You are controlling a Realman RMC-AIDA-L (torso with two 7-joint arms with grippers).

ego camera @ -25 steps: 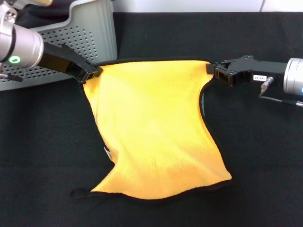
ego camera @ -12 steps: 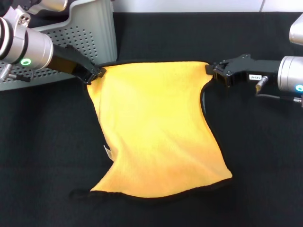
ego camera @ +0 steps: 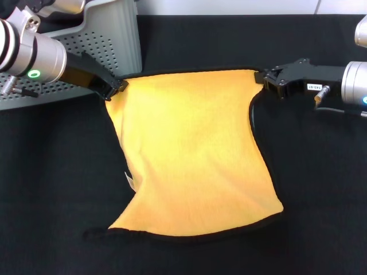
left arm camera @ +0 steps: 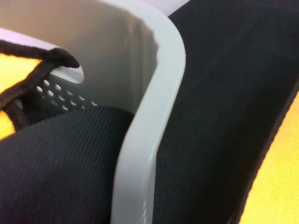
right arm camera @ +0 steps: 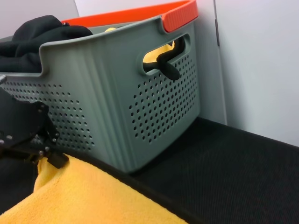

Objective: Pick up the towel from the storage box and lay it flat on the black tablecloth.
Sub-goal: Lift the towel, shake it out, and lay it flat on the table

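Note:
The orange-yellow towel (ego camera: pixel 189 154) with its black border is spread over the black tablecloth (ego camera: pixel 321 189). Its top edge is stretched between my two grippers and its lower part rests on the cloth. My left gripper (ego camera: pixel 116 87) is shut on the towel's top left corner, right next to the light grey storage box (ego camera: pixel 109 34). My right gripper (ego camera: pixel 264 77) is shut on the top right corner. The right wrist view shows the box (right arm camera: pixel 140 107), the left gripper (right arm camera: pixel 30 137) and the towel (right arm camera: pixel 79 196). The left wrist view shows the box rim (left arm camera: pixel 154 121) and towel edge (left arm camera: pixel 280 177).
The box stands at the back left and holds a dark cloth (right arm camera: pixel 42 30) and another yellow cloth behind its handle hole (right arm camera: pixel 156 53). It has an orange-red rim (right arm camera: pixel 177 14). A white wall (right arm camera: pixel 261 65) rises behind the table. A small white tag (ego camera: pixel 129 182) sticks out at the towel's left edge.
My right gripper has moved right and slightly back, pulling the towel's top edge tauter and straighter. The left gripper has hardly moved. The towel's lower edge lies a little flatter.

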